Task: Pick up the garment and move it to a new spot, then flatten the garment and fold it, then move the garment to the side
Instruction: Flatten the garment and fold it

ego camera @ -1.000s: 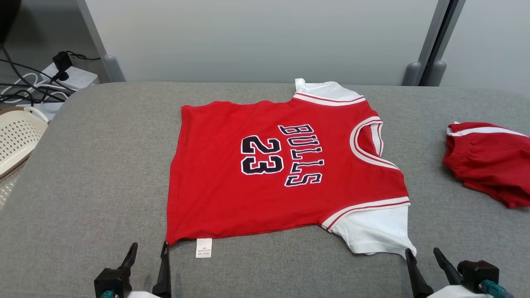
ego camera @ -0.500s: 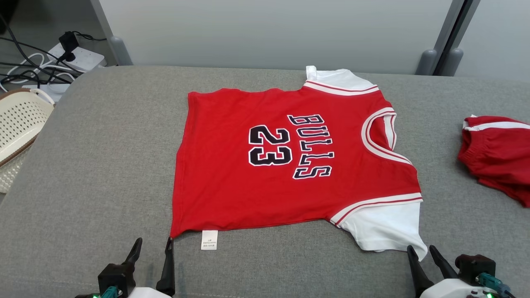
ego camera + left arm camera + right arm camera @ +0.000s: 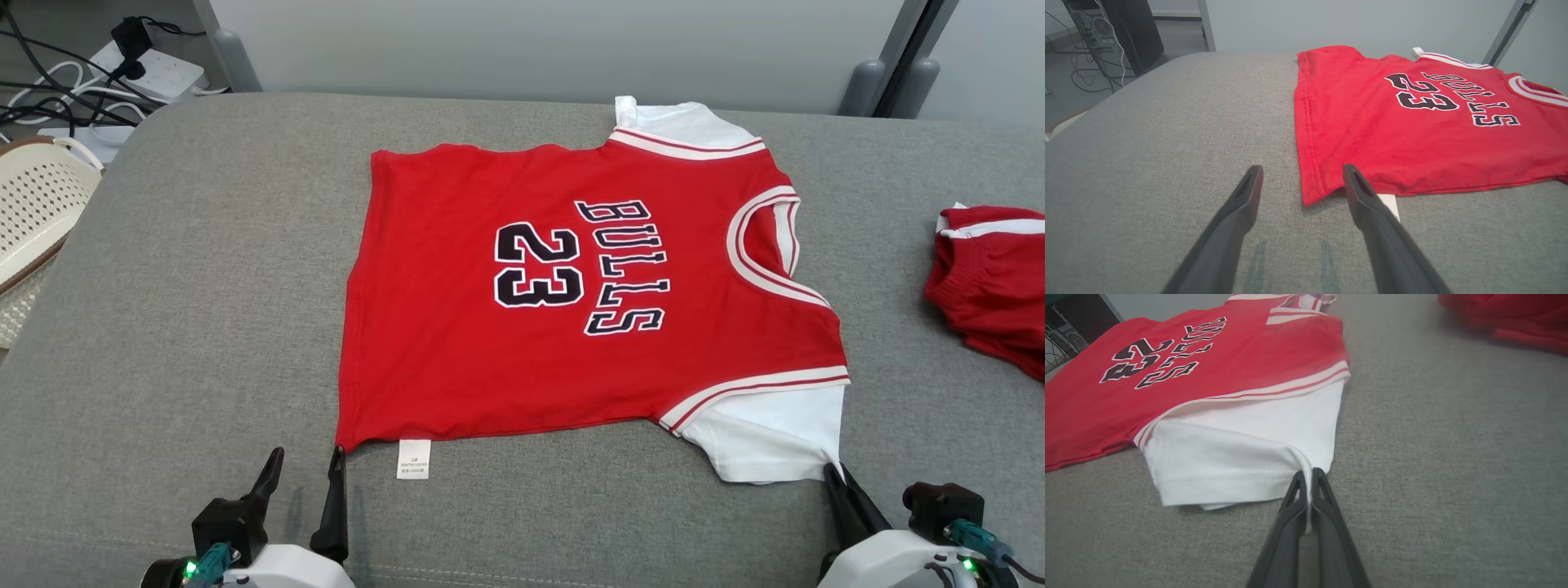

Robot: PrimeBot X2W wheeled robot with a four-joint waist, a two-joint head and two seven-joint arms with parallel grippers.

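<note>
1. On the grey worktop point(image 3: 163, 286), the garment point(image 3: 490, 359) was laid flat and unfolded.
2. Its white sleeve point(image 3: 1241, 457) corner was pinched by the closed right hand point(image 3: 1306, 475).
3. The left hand point(image 3: 1302, 168) was held wide open and empty beside the hem corner.
4. Folding and moving aside were judged not yet done.

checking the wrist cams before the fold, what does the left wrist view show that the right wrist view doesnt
Left wrist view adds: the left gripper open, the jersey hem corner lying between its fingers, a white care label, and a dark computer tower beyond the couch.
Right wrist view adds: the right gripper shut on the corner of the white sleeve, and a second red garment at top right.
Shared: the jersey's 23 BULLS print and the grey cushion.
</note>
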